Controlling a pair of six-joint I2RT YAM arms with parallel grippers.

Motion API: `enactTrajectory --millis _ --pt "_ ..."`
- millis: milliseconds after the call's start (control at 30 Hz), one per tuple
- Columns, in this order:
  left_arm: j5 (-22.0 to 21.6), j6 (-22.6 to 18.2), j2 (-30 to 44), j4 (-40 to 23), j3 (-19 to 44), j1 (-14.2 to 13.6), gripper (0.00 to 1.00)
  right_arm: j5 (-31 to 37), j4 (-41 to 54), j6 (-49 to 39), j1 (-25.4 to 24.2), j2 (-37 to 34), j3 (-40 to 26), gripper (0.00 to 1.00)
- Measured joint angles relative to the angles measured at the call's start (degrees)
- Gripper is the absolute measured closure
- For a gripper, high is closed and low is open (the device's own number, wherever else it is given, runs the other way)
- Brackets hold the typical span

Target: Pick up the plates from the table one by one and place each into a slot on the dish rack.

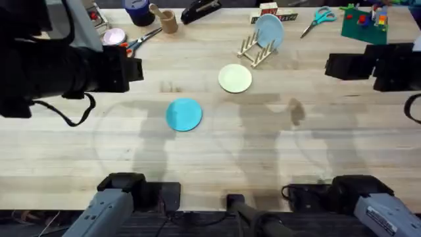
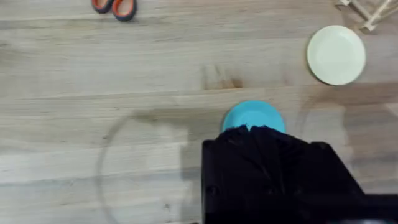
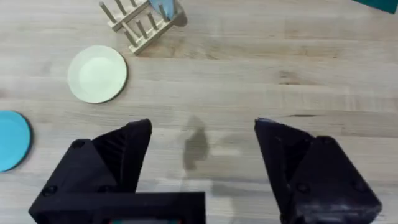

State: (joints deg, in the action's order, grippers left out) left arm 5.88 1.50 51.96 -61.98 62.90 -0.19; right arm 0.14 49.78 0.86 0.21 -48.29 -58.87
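Your right claw [image 3: 202,171] gapes wide, holding nothing; left claw is shut. Teal plate [image 1: 183,114] and cream plate [image 1: 235,78] lie flat mid-desk [image 1: 263,151] — rack [image 1: 255,47] upper centre.

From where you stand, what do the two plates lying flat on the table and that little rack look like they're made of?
The turquoise plate and the cream plate look like plastic: flat even colour, smooth matte faces, thin rims, though painted material can't be ruled out. The rack looks like unfinished pale wood, with thin round pegs standing on a low base. The table is light wood with visible plank grain.
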Motion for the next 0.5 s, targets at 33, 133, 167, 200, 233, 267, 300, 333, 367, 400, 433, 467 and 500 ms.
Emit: enactTrajectory --millis 33,133,167,200,233,267,300,333,367,400,433,467,500 --pt "0.92 -0.01 0.03 0.02 0.02 0.00 0.958 0.00 0.00 0.00 0.00 0.02 0.00 0.006" --pt "6.03 -0.91 0.83 -0.34 0.04 0.32 0.959 0.00 0.07 0.02 0.00 0.00 0.00 0.006" --pt "8.50 -1.43 1.49 -0.82 0.06 0.80 0.959 0.00 0.10 0.01 0.00 0.00 0.00 0.006" --pt "11.04 -2.10 2.32 -1.49 0.06 1.57 0.959 0.00 0.21 0.02 0.00 0.00 0.00 0.006" --pt "13.56 -2.86 3.22 -2.18 0.06 2.54 0.959 0.00 0.29 0.00 0.00 0.02 0.00 0.006" --pt "16.55 -3.93 4.36 -2.91 0.05 3.89 0.959 0.00 0.31 0.01 0.00 0.01 0.00 0.005" --pt "19.34 -5.07 5.43 -3.32 -0.05 5.31 0.959 0.00 0.33 0.00 0.00 0.02 0.00 0.005" --pt "22.39 -6.38 6.50 -3.38 -0.30 7.01 0.959 0.00 0.35 0.02 0.00 0.00 0.00 0.005" --pt "24.79 -7.48 7.33 -3.36 -0.69 8.57 0.959 0.00 0.37 0.01 0.00 0.00 0.00 0.005" --pt "27.36 -8.74 8.05 -3.22 -1.32 10.32 0.959 -0.01 0.37 0.00 0.00 0.00 0.00 0.005" --pt "30.09 -10.17 8.79 -3.17 -2.27 12.37 0.959 0.00 0.37 0.02 0.00 0.00 0.00 0.005" --pt "32.32 -11.61 9.39 -3.12 -3.22 14.05 0.959 0.00 0.39 0.00 0.00 0.00 0.00 0.005" --pt "34.42 -13.15 10.01 -3.10 -4.30 15.57 0.959 0.00 0.38 0.00 0.00 0.00 0.00 0.005"
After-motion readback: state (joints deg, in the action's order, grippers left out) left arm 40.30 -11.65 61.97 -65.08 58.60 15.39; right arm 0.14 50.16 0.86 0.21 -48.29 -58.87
